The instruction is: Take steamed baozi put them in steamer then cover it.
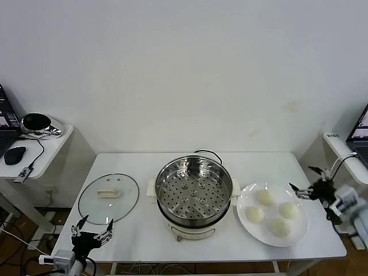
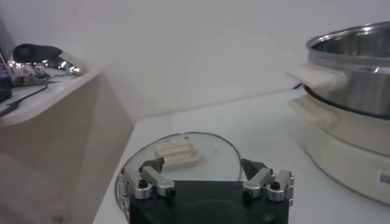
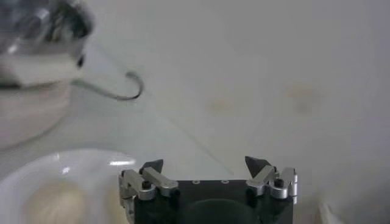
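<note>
From the head view, the steamer [image 1: 194, 196] sits mid-desk [image 1: 144, 241], its perforated tray bare. The cover [image 1: 108, 198] lies flat on the desk to the steamer's left, handle up. Four steamed baozi [image 1: 265, 197] rest on a white plate [image 1: 299, 233] just to the right of the steamer. The left end effector [image 1: 92, 227] hovers at the desk's near edge beside the cover, jaws spread wide and empty. The right end effector [image 1: 303, 182] hangs at the plate's right rim, also wide and empty.

In the left wrist view, the left end effector [image 2: 206, 167] points at the cover [image 2: 183, 159], with the steamer [image 2: 353, 91] beyond it.

In the right wrist view, the right end effector [image 3: 206, 164] is to the right of the plate [image 3: 36, 173], one bun [image 3: 52, 204] showing dimly.

The buns look soft, light and easily dented, so a gentle pinch across the middle should suit. The glass cover is likely heavier, slippery and breakable, best taken by its flat handle.
</note>
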Tool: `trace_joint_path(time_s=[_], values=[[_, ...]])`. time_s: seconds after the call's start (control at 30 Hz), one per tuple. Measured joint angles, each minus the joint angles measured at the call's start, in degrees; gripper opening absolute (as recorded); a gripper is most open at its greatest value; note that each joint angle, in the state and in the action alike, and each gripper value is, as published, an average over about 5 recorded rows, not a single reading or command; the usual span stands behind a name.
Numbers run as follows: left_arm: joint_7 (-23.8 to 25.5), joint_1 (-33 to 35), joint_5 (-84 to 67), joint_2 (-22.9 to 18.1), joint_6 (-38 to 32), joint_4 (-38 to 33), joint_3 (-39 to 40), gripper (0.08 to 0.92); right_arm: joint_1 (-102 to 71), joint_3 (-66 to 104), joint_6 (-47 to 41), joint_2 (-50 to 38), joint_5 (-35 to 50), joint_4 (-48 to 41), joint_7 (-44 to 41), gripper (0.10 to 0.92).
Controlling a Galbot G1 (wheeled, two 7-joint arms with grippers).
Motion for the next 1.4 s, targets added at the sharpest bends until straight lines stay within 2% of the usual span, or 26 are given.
trace_joint_path(time_s=[0.27,0.5,0.97,1.4], values=[[-0.1,1.8,0.0,-0.8,-0.1,-3.0,-0.6,0.823,23.6,-26.9,2.3,-2.9,-6.2,-8.8,-10.3,0.823],[0.0,2.9,0.1,-1.5,-0.1,-4.5,-0.7,0.823,33.8,-40.5,4.7,-1.8,-11.0,-16.0,-15.0,0.823],[0.1,2.7,0.4,-1.5,-0.2,-3.8,-0.5,0.823,37.2,-46.9,6.5,3.9,-16.0,-26.6,-16.6,0.823],[0.1,2.9,0.8,-1.3,-0.2,-2.2,-0.7,0.823,37.3,-48.3,7.1,8.4,-18.2,-31.4,-16.5,0.823]])
